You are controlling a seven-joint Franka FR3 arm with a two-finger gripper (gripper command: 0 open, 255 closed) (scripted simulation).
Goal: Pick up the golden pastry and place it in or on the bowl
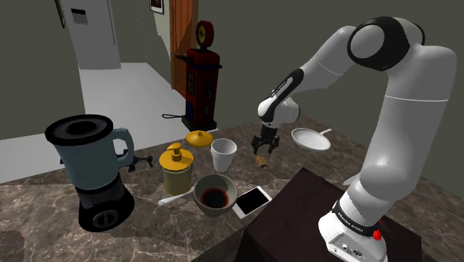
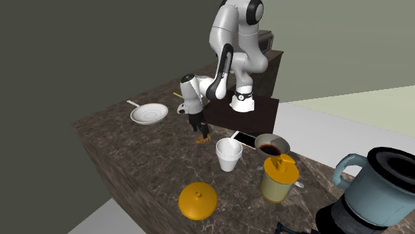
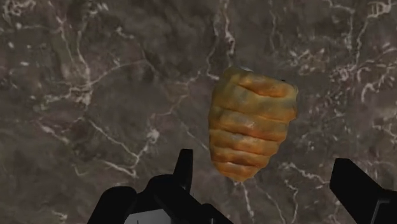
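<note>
The golden, ridged pastry (image 1: 261,160) (image 2: 204,140) (image 3: 252,121) lies on the dark marble counter. My black gripper (image 1: 265,145) (image 2: 198,129) (image 3: 264,168) hangs just above it, pointing down and open. In the wrist view the fingers stand wide apart, the pastry lies between and ahead of them, and neither finger touches it. The grey bowl (image 1: 212,210) (image 2: 282,141), dark inside, stands apart from the pastry, toward the shoulder view's lower left, beside a white phone (image 1: 252,201) (image 2: 245,139).
A white cup (image 1: 223,155) (image 2: 229,155) stands between pastry and bowl. Nearby are a yellow jar (image 1: 177,169) (image 2: 278,178), an orange lid (image 1: 199,138) (image 2: 197,200), a blender (image 1: 93,170) (image 2: 372,193) and a white pan (image 1: 311,138) (image 2: 149,114). The dark stand (image 1: 297,216) borders the counter.
</note>
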